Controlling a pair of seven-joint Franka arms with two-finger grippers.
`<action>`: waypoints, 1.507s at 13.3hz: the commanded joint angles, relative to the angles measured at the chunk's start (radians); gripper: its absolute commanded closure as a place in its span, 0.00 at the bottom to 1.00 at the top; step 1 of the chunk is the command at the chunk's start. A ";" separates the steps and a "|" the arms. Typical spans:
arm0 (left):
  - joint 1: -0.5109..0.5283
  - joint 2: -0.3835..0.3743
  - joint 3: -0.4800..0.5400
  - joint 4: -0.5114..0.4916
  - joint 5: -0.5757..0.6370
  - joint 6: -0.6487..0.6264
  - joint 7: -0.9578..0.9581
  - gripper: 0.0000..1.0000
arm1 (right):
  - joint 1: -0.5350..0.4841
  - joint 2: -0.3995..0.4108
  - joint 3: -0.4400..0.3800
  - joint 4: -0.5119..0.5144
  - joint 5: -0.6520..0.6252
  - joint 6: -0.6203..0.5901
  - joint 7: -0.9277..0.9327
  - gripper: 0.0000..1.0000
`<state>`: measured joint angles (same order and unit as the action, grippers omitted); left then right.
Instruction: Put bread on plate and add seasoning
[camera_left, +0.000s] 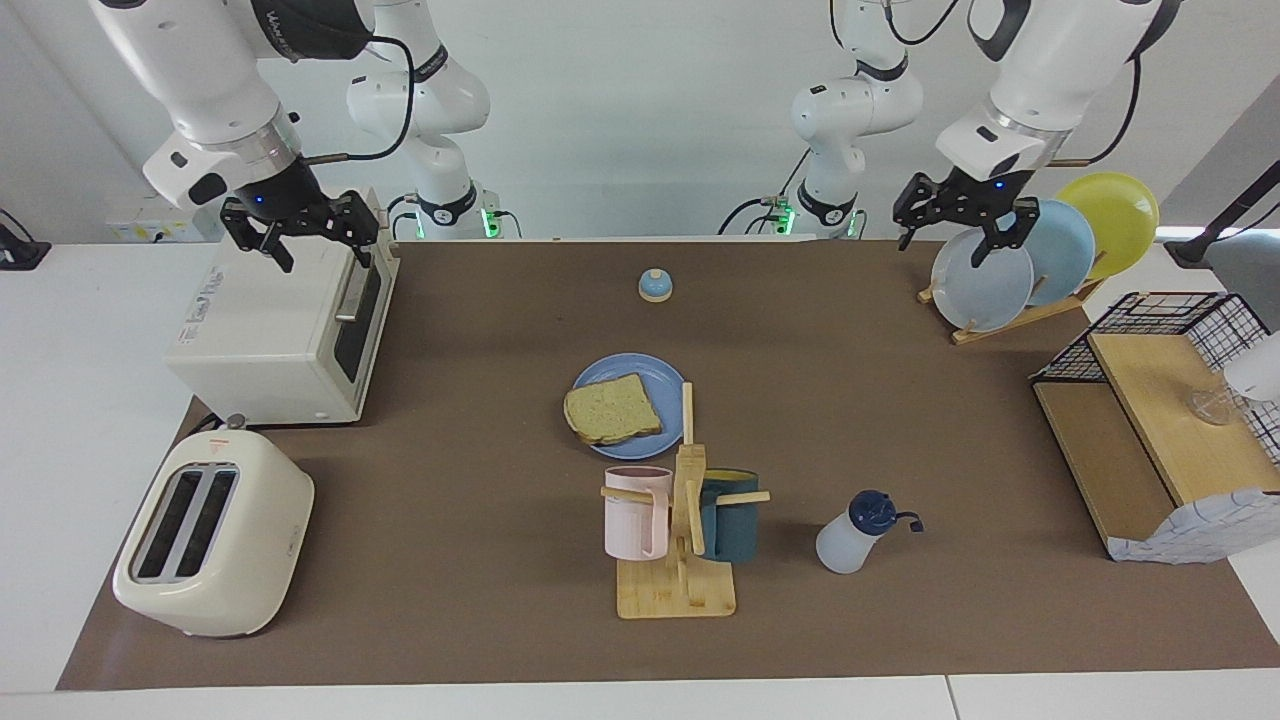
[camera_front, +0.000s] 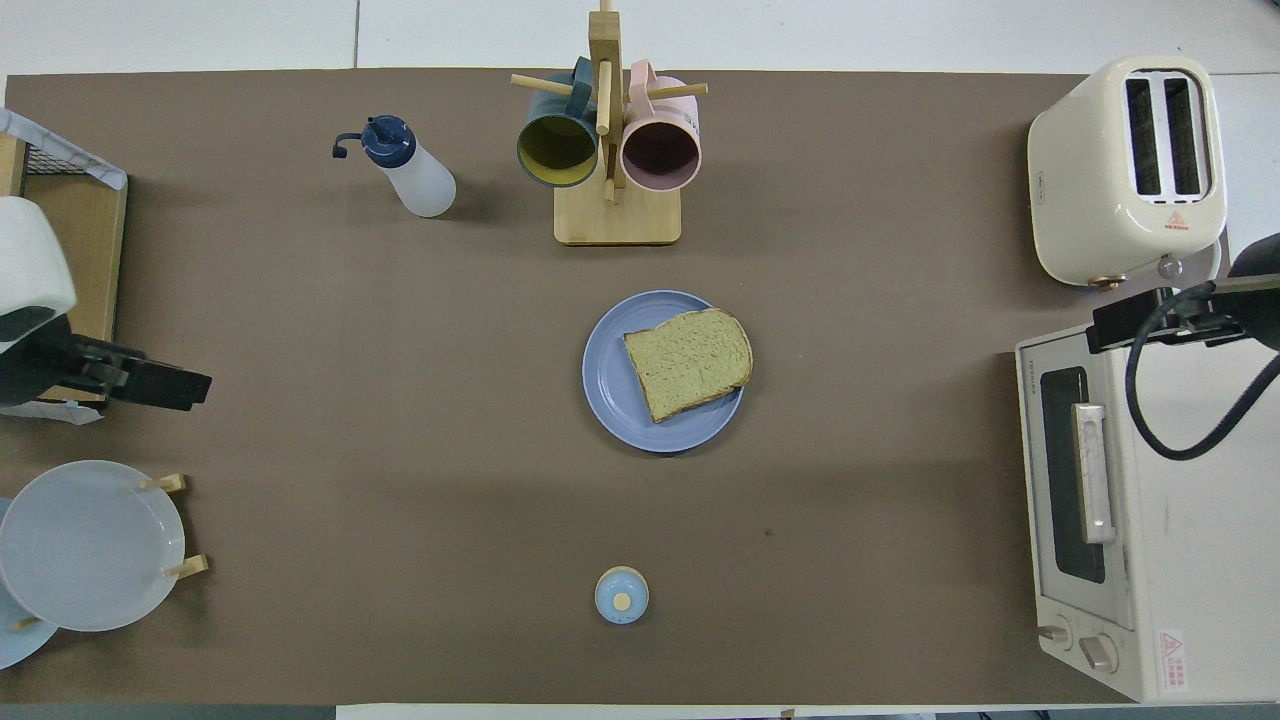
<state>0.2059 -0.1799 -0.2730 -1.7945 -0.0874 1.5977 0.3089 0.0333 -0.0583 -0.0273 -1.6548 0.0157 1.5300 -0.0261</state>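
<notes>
The bread (camera_left: 610, 410) lies on the medium-blue plate (camera_left: 645, 373) in the middle of the mat; both also show in the overhead view, bread (camera_front: 690, 362) on plate (camera_front: 608, 385). The seasoning bottle (camera_left: 850, 535), whitish with a navy cap, stands alone beside the mug tree, farther from the robots than the plate; it also shows in the overhead view (camera_front: 415, 175). My left gripper (camera_left: 945, 238) is open and empty, raised between the plate rack and the wire basket. It shows at the edge of the overhead view (camera_front: 180, 385). My right gripper (camera_left: 322, 255) is open and empty, waiting over the toaster oven.
A blue-domed bell (camera_left: 655, 285) sits nearer to the robots than the plate. A wooden mug tree (camera_left: 680, 520) holds two mugs. A toaster oven (camera_left: 270, 330) and toaster (camera_left: 210, 535) stand at the right arm's end. A plate rack (camera_left: 985, 280) and wire basket (camera_left: 1160, 430) stand at the left arm's end.
</notes>
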 joint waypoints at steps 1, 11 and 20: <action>0.027 0.002 -0.005 0.017 0.018 -0.016 0.026 0.00 | -0.009 -0.003 0.004 -0.002 -0.002 -0.011 0.012 0.00; -0.238 0.104 0.266 0.179 0.054 0.033 -0.277 0.00 | -0.009 -0.003 0.004 -0.002 -0.002 -0.013 0.012 0.00; -0.279 0.119 0.278 0.138 0.063 -0.056 -0.248 0.00 | -0.009 -0.003 0.004 -0.002 -0.002 -0.013 0.012 0.00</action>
<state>-0.0468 0.0000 -0.0108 -1.5957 -0.0550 1.5266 0.0561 0.0333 -0.0582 -0.0273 -1.6549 0.0157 1.5297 -0.0261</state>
